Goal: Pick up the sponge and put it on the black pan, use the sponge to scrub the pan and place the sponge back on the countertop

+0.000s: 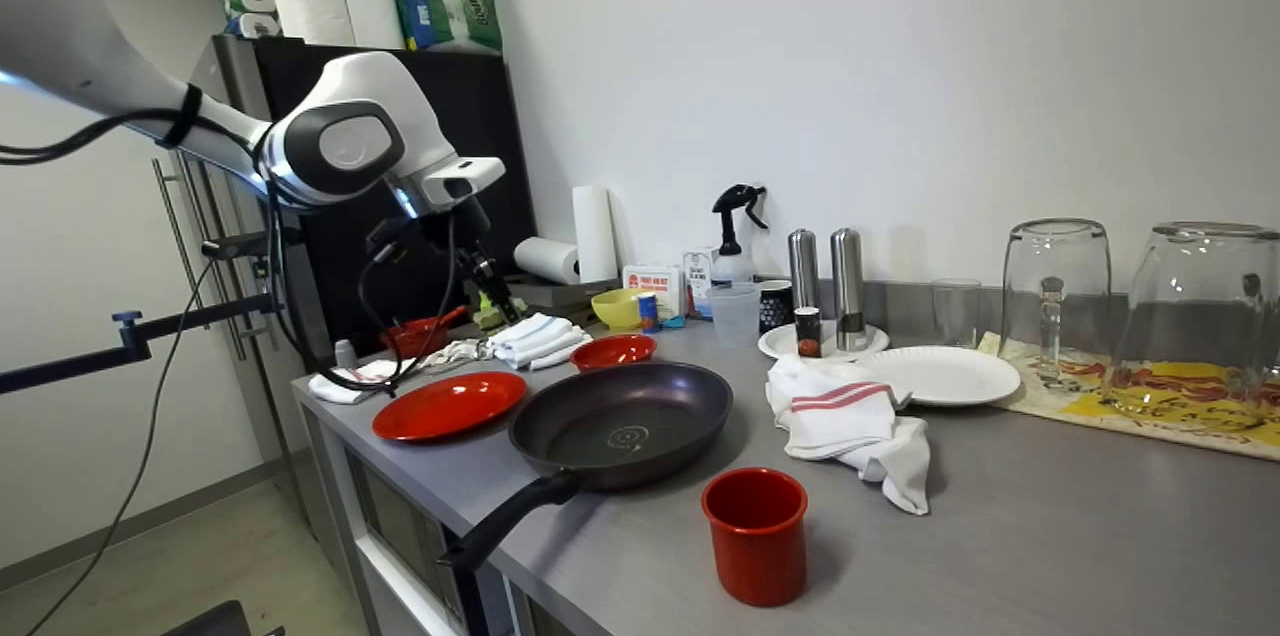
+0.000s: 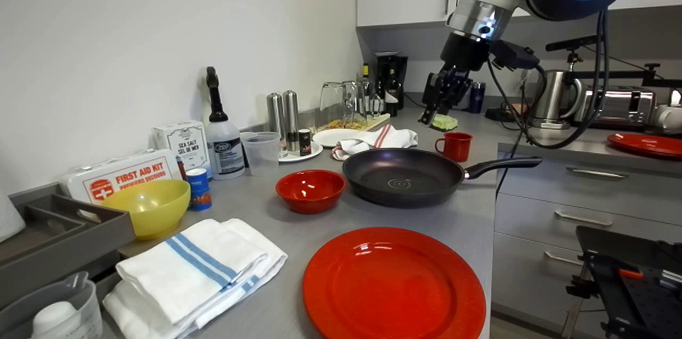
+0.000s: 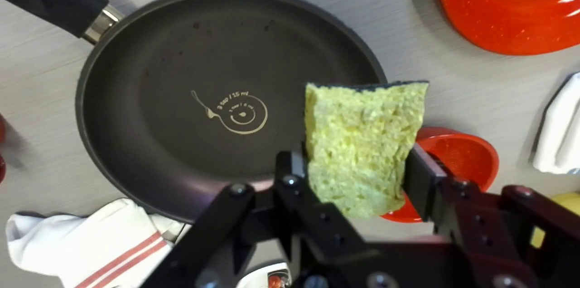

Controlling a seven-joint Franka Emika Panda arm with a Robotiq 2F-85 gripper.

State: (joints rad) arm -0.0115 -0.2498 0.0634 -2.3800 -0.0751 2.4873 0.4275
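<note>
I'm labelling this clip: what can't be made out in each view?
Wrist view: end of the pan handle, cut off at the top left corner.
Wrist view: part of the red bowl, behind the sponge and a gripper finger.
Wrist view: sponge's far face, turned away.
Both exterior views: lettering inside the black pan, too small.

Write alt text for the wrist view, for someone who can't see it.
A gripper holds a yellow-green sponge in front of a black pan on a grey countertop. Near the pan lie a white cloth, a red plate and a partly hidden red bowl.
</note>
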